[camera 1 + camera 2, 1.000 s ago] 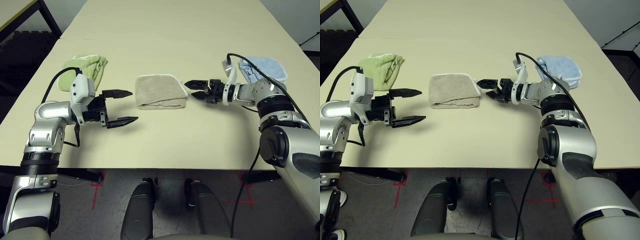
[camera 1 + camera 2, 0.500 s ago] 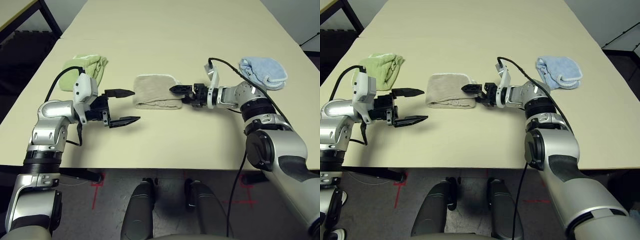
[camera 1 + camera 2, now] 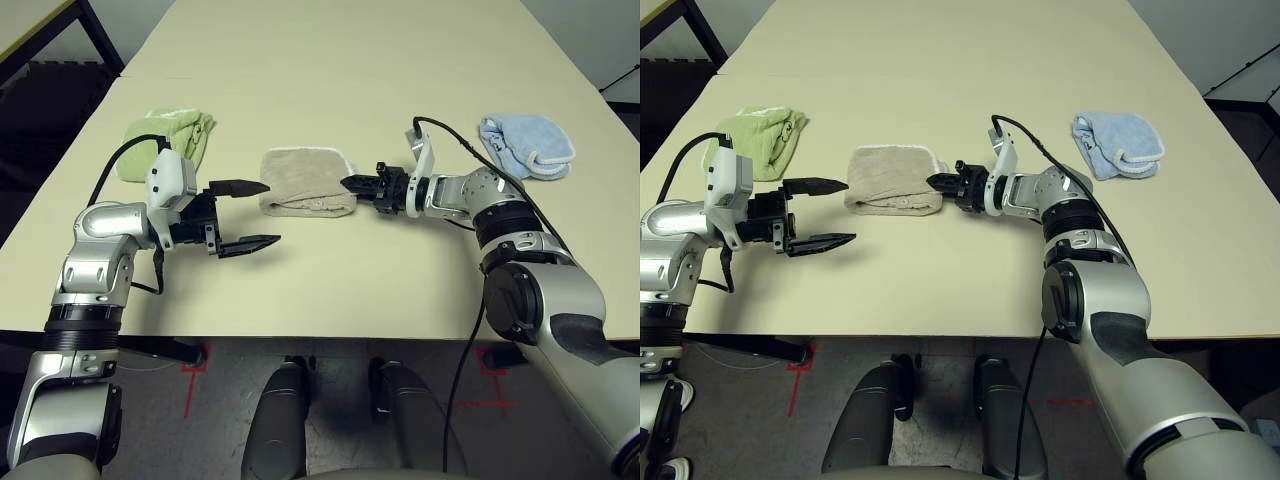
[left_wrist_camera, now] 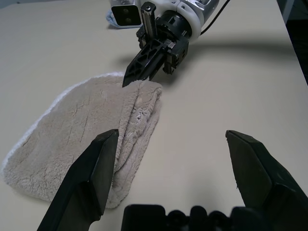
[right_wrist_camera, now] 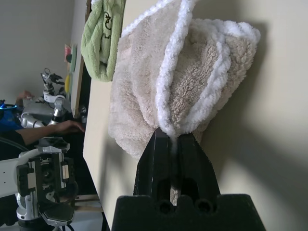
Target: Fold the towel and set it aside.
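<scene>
The beige-tan towel (image 3: 305, 183) lies folded into a small bundle at the middle of the table, its white edging facing right. My right gripper (image 3: 347, 182) lies low on the table at the towel's right edge. In the right wrist view its fingers (image 5: 159, 154) are shut on the towel's white edging (image 5: 168, 96). My left gripper (image 3: 268, 212) hovers just left of the towel (image 4: 82, 139), open wide with nothing between its fingers, one fingertip near the towel's left end.
A light green towel (image 3: 170, 140) is bunched at the far left of the cream table (image 3: 330, 60), behind my left arm. A light blue towel (image 3: 527, 145) lies at the far right. The table's front edge (image 3: 300, 335) runs close below both arms.
My right gripper has moved a little left from the beige towel's right edge, nudged the towel slightly left, and shut on its edge. The left gripper has barely moved.
</scene>
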